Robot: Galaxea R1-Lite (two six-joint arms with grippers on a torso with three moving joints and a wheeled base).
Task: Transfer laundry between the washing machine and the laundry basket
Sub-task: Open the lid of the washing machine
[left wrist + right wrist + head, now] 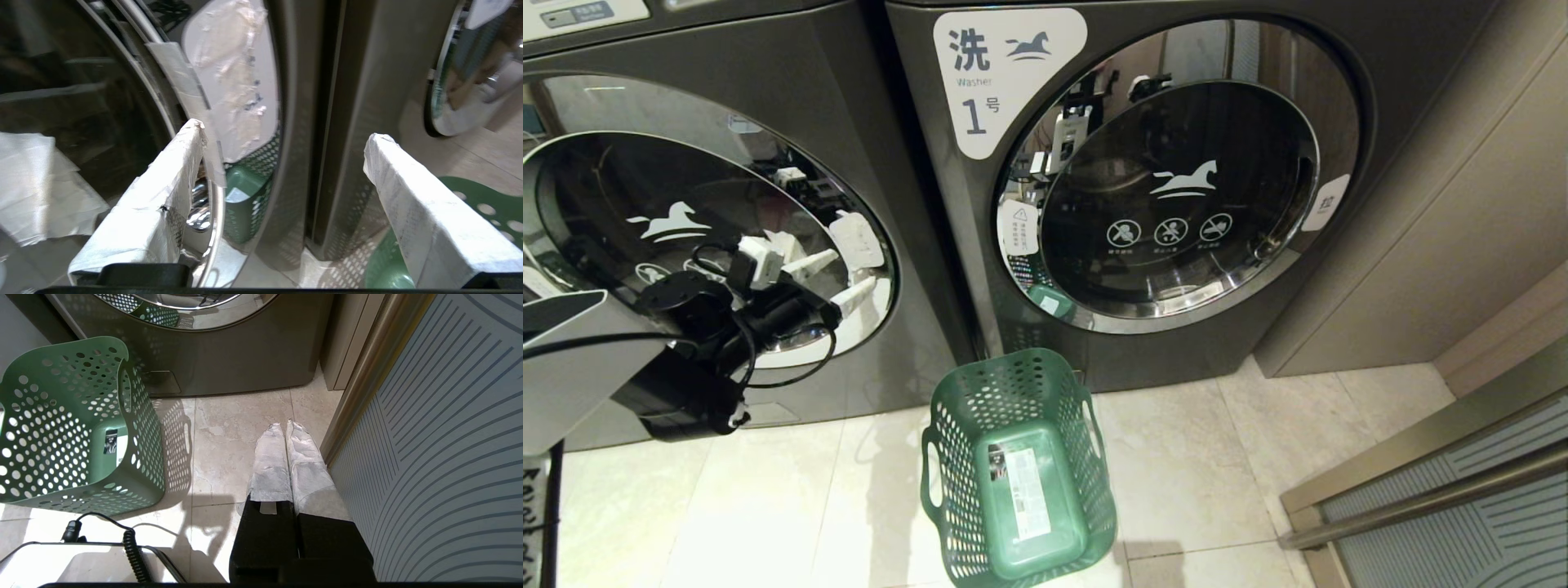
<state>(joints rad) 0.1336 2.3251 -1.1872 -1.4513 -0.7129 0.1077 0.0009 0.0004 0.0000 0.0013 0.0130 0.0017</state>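
The left gripper (829,282), fingers spread, hovers at the left washing machine's door (711,220). The green laundry basket (1018,469) stands empty on the floor. Only the right wrist view shows the right gripper (284,428), fingers pressed together.

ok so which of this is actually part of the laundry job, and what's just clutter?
Job: washing machine on the left; green laundry basket, empty; left gripper, open at that machine's door edge.
Bystanders: washer marked 1; striped panel; right gripper, shut, parked over the floor. No laundry visible.
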